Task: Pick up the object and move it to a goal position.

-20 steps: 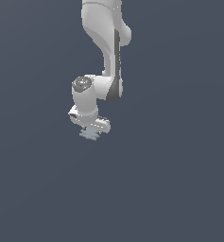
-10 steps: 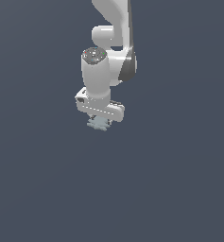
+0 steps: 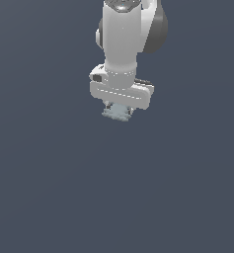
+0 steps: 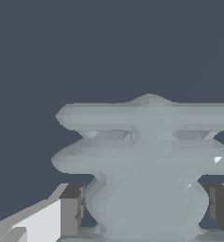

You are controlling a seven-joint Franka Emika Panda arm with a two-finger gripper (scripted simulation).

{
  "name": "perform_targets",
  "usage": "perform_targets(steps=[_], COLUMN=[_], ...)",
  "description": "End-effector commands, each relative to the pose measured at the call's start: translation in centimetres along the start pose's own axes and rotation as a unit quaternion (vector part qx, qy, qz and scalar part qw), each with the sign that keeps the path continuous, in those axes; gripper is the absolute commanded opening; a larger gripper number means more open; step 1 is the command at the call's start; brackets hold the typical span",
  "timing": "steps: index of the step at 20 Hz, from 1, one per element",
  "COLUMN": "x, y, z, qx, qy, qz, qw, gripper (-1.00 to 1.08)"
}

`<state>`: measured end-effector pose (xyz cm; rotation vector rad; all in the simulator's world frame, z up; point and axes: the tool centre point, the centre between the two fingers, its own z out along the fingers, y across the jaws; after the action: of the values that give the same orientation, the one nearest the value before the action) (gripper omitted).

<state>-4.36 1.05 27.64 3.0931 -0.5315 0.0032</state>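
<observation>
Overall: a white robot arm (image 3: 123,34) comes down from the top edge of the exterior view, a little right of centre, against a plain dark grey-blue background.
Gripper: the gripper (image 3: 117,109) sits just above the frame's centre, below a broad white hand block.
Object: the object (image 3: 116,113), a small pale grey-blue lump, pokes out just under that block, touching it and narrower than it.
Object up close: in the wrist view the object (image 4: 149,165) fills the lower middle and right, with two flat ridges stacked over a rounded base and notches between them.
Fingers: dark grey fingers (image 4: 72,208) stand on either side of the rounded base, one at each flank, close against it.
Jaws: set wide apart on the object, gripping it between them.
Surroundings: the object hangs with only flat background around it; whether any surface lies beneath cannot be told.
</observation>
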Motion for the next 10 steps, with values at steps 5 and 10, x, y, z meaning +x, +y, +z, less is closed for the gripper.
perform_targets(steps=[5,10], x=[-0.6,-0.9], y=[-3.7,-6.4], z=[-6.7,-11.4], qx=[0.0,0.0], qy=[0.0,-0.001], qz=[0.0,0.0], qw=[1.0,1.0], gripper=[-1.0,-1.0])
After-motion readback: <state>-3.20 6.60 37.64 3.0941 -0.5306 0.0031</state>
